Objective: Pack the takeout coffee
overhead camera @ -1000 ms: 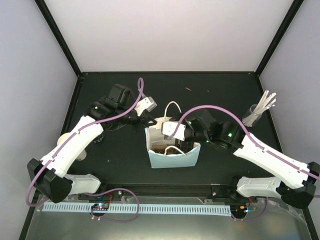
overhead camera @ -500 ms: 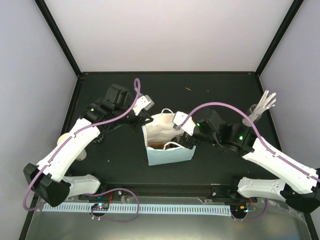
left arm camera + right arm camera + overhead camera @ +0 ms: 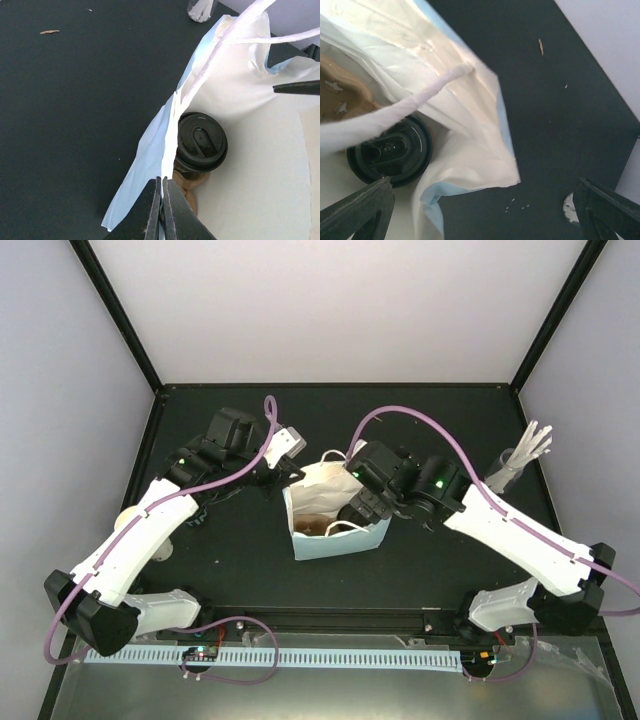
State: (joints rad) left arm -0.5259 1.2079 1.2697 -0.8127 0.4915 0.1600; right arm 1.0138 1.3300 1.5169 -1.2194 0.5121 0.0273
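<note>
Left claw (image 3: 161, 181): fingers pressed together, pinching the near rim of the light-blue paper bag with white handles (image 3: 145, 165) and holding that wall up. Just beyond the fingertips and slightly to their right, inside the bag, lies a black round plastic lid (image 3: 200, 142) on a takeout cup. The cup's body is hidden. It sits in the brown moulded-pulp cup carrier (image 3: 189, 184), whose edge shows between the lid and the claw.

Centre, overhead view: the bag (image 3: 335, 540) stands open on the black table (image 3: 220, 560), gripped at its left rim by the left claw (image 3: 288, 478) and entered from the right by the right claw (image 3: 352, 510).

Right claw (image 3: 482, 185): fingers spread wide and holding nothing. It hangs over the bag's mouth. The same lid (image 3: 390, 150) lies just ahead of its left finger, partly crossed by a white handle (image 3: 395, 112), and the carrier (image 3: 340, 82) lies farther ahead. The bag's corner falls between the two fingers.

Far right: a clear glass of white sticks (image 3: 515, 465), well apart from both claws.

Change since the earlier frames: the right arm has swung left and farther in, bringing its claw back over the bag's far-right rim. The bag's mouth stands wider and has shifted slightly left. The left claw keeps its pinch.
</note>
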